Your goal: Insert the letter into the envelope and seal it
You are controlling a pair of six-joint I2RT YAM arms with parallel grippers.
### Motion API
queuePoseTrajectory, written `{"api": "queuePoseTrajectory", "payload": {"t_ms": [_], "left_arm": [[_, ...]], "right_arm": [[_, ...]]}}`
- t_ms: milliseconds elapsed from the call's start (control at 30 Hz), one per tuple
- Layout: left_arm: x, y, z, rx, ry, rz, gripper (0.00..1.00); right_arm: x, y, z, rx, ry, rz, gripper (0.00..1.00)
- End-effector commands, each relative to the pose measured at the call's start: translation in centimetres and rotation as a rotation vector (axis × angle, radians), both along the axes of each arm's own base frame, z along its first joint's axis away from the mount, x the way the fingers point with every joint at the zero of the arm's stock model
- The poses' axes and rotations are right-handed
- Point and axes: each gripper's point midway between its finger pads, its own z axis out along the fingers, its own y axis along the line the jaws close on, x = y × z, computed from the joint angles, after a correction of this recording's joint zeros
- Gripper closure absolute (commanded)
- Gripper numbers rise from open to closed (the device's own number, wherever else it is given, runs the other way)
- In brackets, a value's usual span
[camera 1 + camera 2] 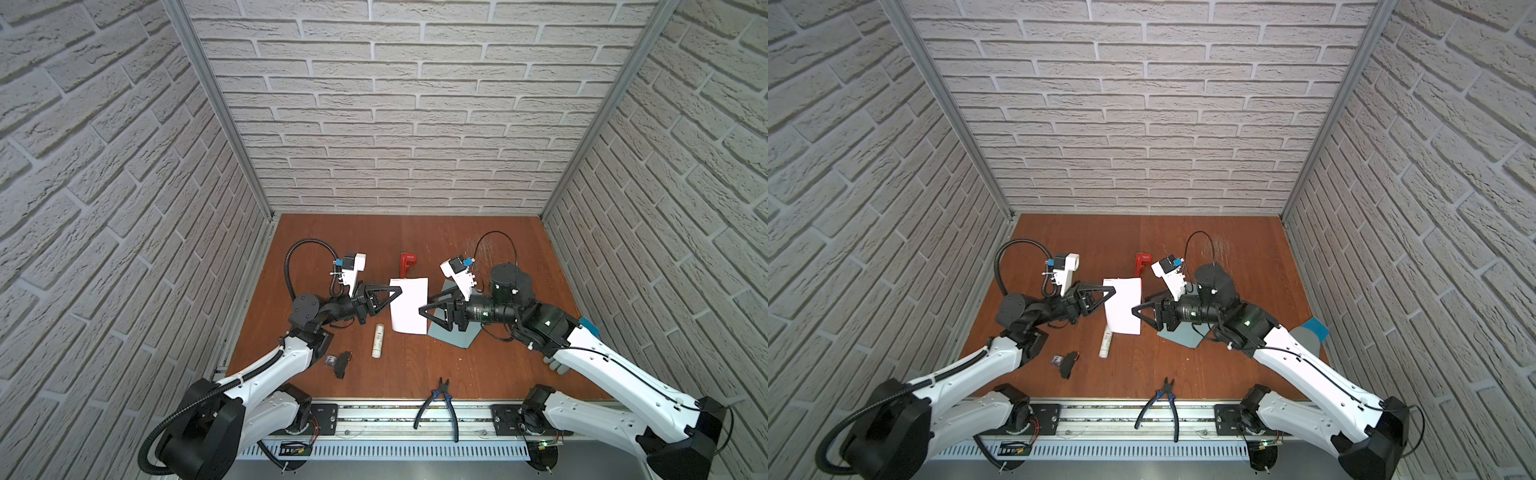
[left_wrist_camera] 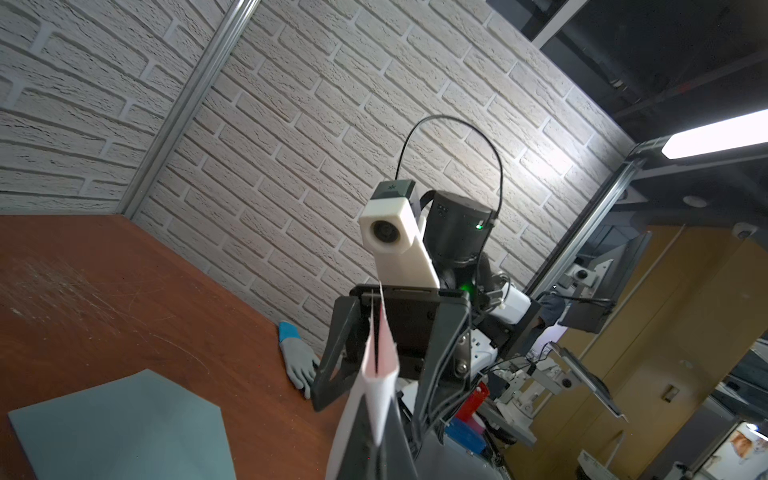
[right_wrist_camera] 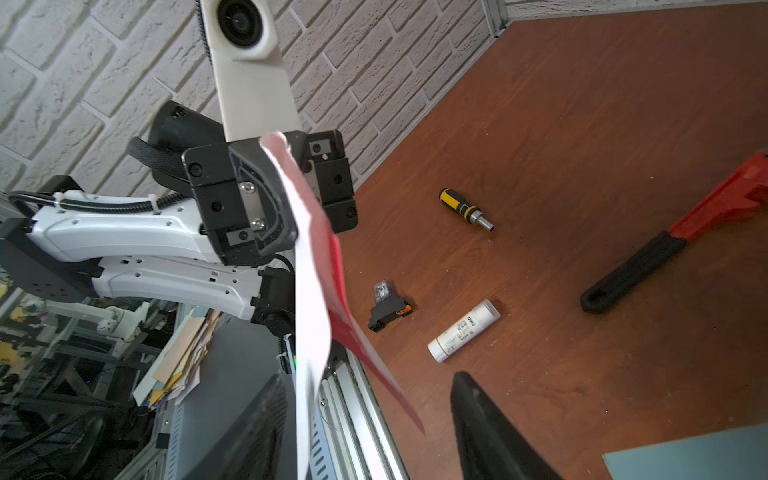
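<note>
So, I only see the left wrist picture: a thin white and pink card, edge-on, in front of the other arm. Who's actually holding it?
Observer: The left end effector, shut on one side of the white rectangular card with pink edges, as a top view shows.
Operator: Is there any glue around?
Observer: Yes, a white cylindrical glue stick lies on the brown wooden table, just in front of the card.
Operator: Anything behind the card?
Observer: A red metal pipe wrench with a black handle, lying flat on the table.
</note>
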Motion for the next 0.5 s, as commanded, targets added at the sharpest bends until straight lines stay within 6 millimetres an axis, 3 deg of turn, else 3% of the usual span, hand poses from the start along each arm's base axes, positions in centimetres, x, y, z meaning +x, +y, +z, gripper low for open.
{"api": "queuePoseTrajectory", "payload": {"t_ms": [0,333,467], "left_arm": [[-1.1,-0.7,-1.9,0.201,-0.167,0.044,1.0],[-2.3,-0.8,-6.1,0.519,-0.346,0.107,1.0],[-4.6,-1.6,-7.1,0.554,-0.516,0.036,1.0]], "right_arm": [[-0.6,-1.9,0.8,-0.119,-0.125,0.017,0.33],[-3.6,-4.1,2.6,-0.24,-0.46,0.155,0.34],[-4.5,-3.7,2.7,-0.266,-0.505,0.229,0.36]]}}
